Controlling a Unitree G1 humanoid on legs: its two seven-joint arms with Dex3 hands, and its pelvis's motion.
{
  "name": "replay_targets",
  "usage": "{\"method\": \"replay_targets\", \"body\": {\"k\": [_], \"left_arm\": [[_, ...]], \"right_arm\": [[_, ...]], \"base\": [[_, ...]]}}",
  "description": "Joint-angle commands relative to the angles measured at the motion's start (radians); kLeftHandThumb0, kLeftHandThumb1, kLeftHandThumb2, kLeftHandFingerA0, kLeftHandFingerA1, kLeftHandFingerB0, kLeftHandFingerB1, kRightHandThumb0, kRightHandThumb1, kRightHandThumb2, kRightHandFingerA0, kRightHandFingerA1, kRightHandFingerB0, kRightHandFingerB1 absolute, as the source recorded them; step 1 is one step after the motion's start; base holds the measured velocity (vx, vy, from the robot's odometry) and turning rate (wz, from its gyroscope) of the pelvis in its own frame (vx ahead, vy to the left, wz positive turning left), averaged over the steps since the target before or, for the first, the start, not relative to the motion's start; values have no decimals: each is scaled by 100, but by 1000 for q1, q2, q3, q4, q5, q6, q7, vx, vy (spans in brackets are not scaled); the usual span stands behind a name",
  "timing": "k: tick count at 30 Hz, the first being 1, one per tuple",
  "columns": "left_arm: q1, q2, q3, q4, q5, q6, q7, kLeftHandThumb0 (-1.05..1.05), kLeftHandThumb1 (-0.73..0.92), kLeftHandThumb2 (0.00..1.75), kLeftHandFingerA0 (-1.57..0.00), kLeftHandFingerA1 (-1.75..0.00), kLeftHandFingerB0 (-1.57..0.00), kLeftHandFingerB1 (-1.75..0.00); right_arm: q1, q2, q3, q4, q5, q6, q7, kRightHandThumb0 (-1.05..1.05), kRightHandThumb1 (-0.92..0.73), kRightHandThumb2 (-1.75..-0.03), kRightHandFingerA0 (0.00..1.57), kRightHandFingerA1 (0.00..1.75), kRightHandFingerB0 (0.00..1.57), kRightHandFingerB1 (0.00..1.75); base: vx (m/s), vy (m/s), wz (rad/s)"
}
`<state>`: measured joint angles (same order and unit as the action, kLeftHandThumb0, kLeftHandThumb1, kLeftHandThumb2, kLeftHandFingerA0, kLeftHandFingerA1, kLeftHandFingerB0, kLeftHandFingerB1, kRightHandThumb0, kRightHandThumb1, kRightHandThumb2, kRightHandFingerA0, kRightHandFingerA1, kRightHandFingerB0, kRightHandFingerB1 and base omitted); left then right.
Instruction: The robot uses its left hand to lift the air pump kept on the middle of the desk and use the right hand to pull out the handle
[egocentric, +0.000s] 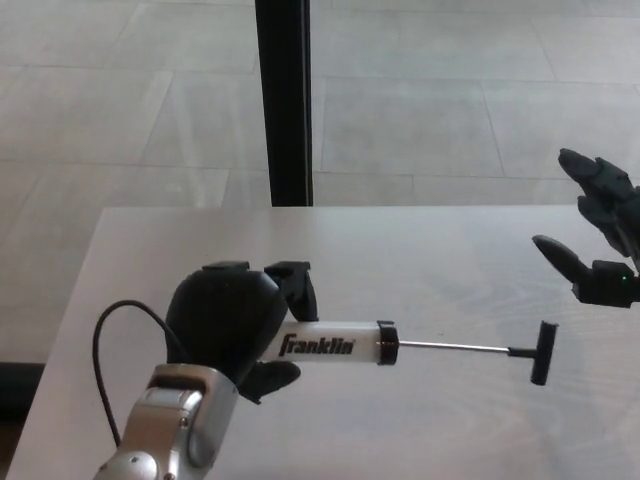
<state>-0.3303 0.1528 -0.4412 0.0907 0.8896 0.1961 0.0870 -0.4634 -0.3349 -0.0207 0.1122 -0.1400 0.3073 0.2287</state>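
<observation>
A: Surface and room?
B: Pale wood-grain table (450, 420), light and matte, filling the lower half of the head view. Behind it is a floor (450, 110) of big light tiles with thin joints. A black vertical post (282, 100) stands at the table's far edge, left of centre.

A: Left hand?
B: The left hand (235, 325) comes in from the lower left, black, on a silver metal forearm (165, 435). Its fingers are wrapped round the air pump (335, 345), gripping the left end of the barrel. A thin black cable (105, 350) loops out beside the wrist.

A: Where is the pump?
B: In the left hand, lying roughly level over the near-centre of the table. Can't tell if it touches the surface. White cylindrical barrel with black "Franklin" lettering and a black cap at its right end.

A: Handle?
B: A thin shiny metal rod (455, 348) sticks out to the right of the cap, drawn well out. It ends in a black T-shaped handle (540, 352).

A: Right hand?
B: The right hand (600, 240) is at the right edge, partly cropped, black, fingers spread apart. It holds nothing. It is above and to the right of the handle, clearly apart from it.
</observation>
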Motion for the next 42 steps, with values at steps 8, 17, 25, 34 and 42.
{"method": "replay_targets", "body": {"k": [8, 17, 25, 34, 42], "left_arm": [[56, -64, -150, -79, 54, 199, -333, -29, 71, 74, -73, -103, -64, -60], [11, -34, -201, -77, 145, 333, -524, -38, 78, 62, -60, -95, -47, -63], [-24, 5, -199, -87, 142, 355, -630, -57, 73, 62, -47, -75, -43, -58], [-39, 50, -38, -176, -23, 385, -698, -74, 49, 88, 0, -28, 0, -24], [-137, 80, 615, -129, -683, 359, -841, -82, 69, 76, 0, 0, 0, 0]], "right_arm": [[-45, 84, -108, 36, 42, 57, -125, -75, -54, -85, 0, 16, 11, 37], [-49, 99, -122, 47, 43, 20, -159, -55, -74, -61, 0, 43, 27, 35], [-53, 99, -119, 59, 44, 6, -162, -63, -56, -91, 0, 35, 18, 50], [-31, 32, -114, 5, 52, 45, -80, -86, -64, -99, 0, 22, 9, 32], [10, -99, -244, -7, 128, 78, 5, -96, -72, -105, 0, 14, 11, 8]], "base": [[0, 0, 0], [0, 0, 0], [0, 0, 0], [0, 0, 0], [0, 0, 0]]}}
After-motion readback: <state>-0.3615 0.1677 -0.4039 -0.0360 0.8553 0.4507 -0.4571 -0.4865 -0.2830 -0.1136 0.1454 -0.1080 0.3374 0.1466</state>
